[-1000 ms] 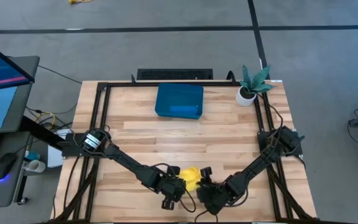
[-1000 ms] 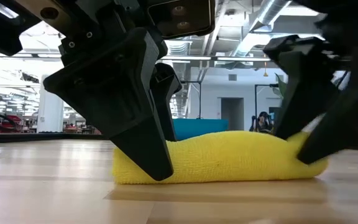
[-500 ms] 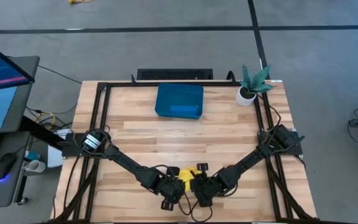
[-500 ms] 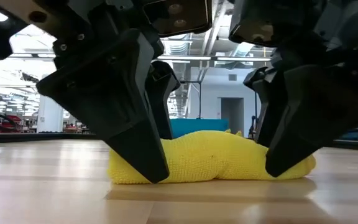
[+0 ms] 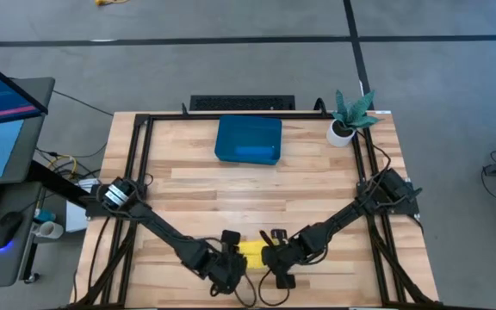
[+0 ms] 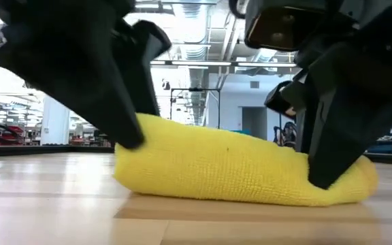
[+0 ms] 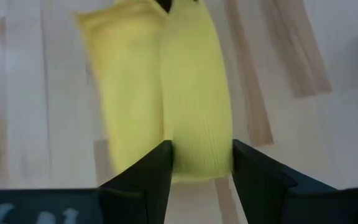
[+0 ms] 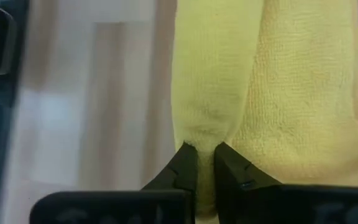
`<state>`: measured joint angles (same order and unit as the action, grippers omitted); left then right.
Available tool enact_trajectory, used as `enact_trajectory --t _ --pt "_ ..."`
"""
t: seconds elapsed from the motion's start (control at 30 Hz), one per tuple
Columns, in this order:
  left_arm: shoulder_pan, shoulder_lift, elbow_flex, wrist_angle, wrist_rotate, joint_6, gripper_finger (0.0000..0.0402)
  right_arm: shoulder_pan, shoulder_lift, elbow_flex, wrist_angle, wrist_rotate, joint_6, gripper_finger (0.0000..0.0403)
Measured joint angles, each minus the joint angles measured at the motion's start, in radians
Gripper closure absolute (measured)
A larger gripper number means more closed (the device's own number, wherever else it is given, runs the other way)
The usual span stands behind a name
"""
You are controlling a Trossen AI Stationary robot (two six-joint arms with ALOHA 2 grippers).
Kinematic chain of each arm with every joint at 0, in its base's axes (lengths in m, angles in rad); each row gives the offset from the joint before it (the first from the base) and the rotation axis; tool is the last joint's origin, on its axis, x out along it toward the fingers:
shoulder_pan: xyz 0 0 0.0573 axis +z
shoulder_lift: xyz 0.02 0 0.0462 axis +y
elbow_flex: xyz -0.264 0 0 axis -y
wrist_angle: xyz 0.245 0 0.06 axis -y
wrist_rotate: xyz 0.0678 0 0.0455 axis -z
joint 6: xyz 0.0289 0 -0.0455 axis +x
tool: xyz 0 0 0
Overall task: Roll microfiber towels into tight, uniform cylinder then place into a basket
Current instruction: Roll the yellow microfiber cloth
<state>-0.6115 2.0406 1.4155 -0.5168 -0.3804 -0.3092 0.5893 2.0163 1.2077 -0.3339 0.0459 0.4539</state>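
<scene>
The left gripper has risen slightly, and the right gripper (image 8: pixel 205 163) has closed since the earlier frame. It now pinches a fold of the yellow towel (image 5: pixel 254 249). The left gripper (image 7: pixel 201 163) brackets the roll's other end, fingers fairly wide. Rolling appears largely done; the basket (image 5: pixel 248 140), near the far edge, holds blue material, identity unclear. Transfer remains.
</scene>
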Motion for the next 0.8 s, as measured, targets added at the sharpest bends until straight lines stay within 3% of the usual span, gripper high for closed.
enact_trajectory --t 0.27,0.5,0.8 --pt "-0.091 -0.014 0.000 -0.024 -0.112 -0.008 0.0251 -0.063 0.000 -0.002 0.033 -0.133 0.124 0.0358" --pt "-0.180 -0.012 0.003 0.059 -0.395 0.099 0.0251 -0.107 0.001 -0.003 0.045 -0.205 0.219 0.0357" --pt "-0.108 -0.009 -0.063 0.169 -0.230 0.149 0.0258 -0.129 0.003 -0.002 0.089 -0.266 0.233 0.0356"
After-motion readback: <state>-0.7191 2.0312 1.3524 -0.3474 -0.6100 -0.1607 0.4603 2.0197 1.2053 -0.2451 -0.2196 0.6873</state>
